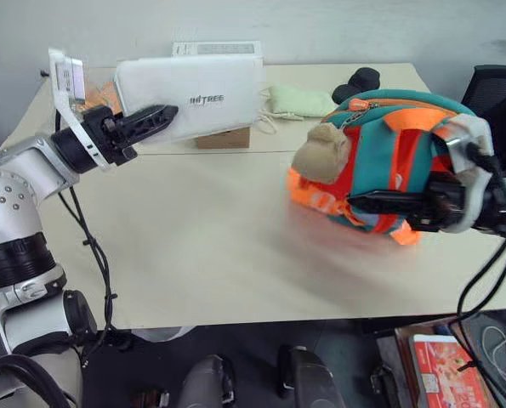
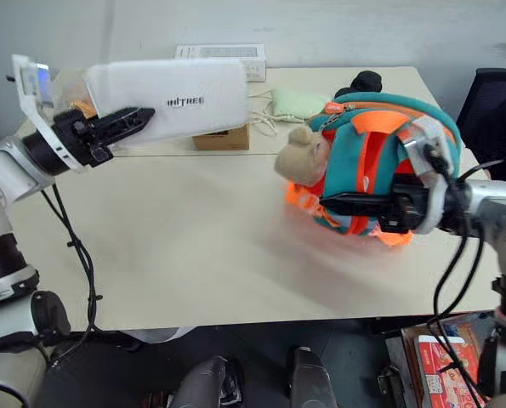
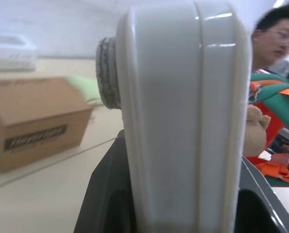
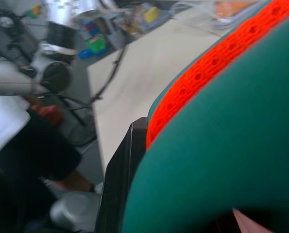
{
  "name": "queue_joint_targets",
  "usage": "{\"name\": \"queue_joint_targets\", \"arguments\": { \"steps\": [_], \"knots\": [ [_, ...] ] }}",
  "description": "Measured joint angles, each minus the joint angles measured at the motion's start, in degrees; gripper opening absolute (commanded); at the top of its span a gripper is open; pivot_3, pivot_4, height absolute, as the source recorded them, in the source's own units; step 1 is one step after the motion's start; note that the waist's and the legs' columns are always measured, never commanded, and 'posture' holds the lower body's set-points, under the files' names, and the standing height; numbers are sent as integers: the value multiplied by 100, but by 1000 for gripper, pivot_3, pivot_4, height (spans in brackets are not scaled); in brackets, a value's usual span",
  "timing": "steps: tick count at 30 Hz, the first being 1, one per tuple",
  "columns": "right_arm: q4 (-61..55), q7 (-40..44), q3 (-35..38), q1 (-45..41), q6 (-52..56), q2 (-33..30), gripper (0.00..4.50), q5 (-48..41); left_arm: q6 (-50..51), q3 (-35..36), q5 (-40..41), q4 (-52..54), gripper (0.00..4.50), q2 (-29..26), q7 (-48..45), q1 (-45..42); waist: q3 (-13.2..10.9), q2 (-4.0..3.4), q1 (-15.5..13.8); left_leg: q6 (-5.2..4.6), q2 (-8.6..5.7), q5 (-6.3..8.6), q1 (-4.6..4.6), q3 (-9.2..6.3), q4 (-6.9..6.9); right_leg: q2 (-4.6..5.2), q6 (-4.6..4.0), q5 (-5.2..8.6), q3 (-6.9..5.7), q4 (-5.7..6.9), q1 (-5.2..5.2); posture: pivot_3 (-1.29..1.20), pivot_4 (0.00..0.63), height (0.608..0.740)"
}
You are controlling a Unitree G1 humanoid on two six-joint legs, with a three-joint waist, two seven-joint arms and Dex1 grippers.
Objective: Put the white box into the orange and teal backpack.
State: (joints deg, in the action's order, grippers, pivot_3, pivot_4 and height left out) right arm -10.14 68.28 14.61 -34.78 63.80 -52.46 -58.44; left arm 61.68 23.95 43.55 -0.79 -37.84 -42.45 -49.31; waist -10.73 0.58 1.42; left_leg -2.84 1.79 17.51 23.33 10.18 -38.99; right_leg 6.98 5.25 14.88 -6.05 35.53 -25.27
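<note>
The white box (image 1: 193, 98), flat and glossy with grey lettering, hangs in the air over the table's far left. My left gripper (image 1: 155, 119) is shut on its near end. The left wrist view looks along the box's rounded edge (image 3: 183, 121). The orange and teal backpack (image 1: 389, 144) is tilted at the right of the table (image 1: 193, 246), its beige plush toy (image 1: 323, 153) facing the box. My right gripper (image 1: 380, 204) lies across the backpack's lower front, shut on its teal and orange padding (image 4: 231, 121). A gap of bare table separates box and backpack.
A brown cardboard box (image 1: 223, 138) sits under the white box. Behind it are a long white carton (image 1: 217, 48), a pale green pouch (image 1: 299, 100) and a black object (image 1: 359, 82). A black chair (image 1: 499, 85) stands at the far right. A person (image 3: 280, 34) is behind the backpack.
</note>
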Motion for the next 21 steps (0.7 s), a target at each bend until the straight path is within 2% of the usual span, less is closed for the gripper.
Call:
{"name": "queue_joint_targets", "arguments": {
  "steps": [4, 9, 17, 21],
  "knots": [
    [-350, -9, 283, 256, 433, -296, 20, -610, -343, -385, 23, -23, 1349, -16, -575, -123, -1, 1, -15, -3, -5, -1, 4, -1, 0, 39, -1, 0, -8, 0, -2, 0, 150, 740],
    [-440, -110, 425, 662, 613, -461, 20, -832, -752, -1051, 78, 232, 1349, 124, -1100, -223, -1, 2, -78, -11, -15, -2, 6, 0, -3, 45, 0, 0, -7, -1, -2, 0, 150, 740],
    [-570, -92, 803, 1078, 764, -837, 20, -1175, -2349, -2199, -906, -69, 1349, 318, -1675, -454, -1, 3, -201, -19, -18, -4, 5, -3, -9, 53, 0, 0, -9, -14, -1, 0, 150, 740],
    [-656, -31, 1012, 1333, 772, -1021, 20, -1329, -2545, -2236, -966, -424, 1349, 322, -1910, -615, -3, 5, -226, -23, -16, -3, 9, -6, -10, 52, 0, 0, -13, -14, -3, 0, 150, 740]
  ]
}}
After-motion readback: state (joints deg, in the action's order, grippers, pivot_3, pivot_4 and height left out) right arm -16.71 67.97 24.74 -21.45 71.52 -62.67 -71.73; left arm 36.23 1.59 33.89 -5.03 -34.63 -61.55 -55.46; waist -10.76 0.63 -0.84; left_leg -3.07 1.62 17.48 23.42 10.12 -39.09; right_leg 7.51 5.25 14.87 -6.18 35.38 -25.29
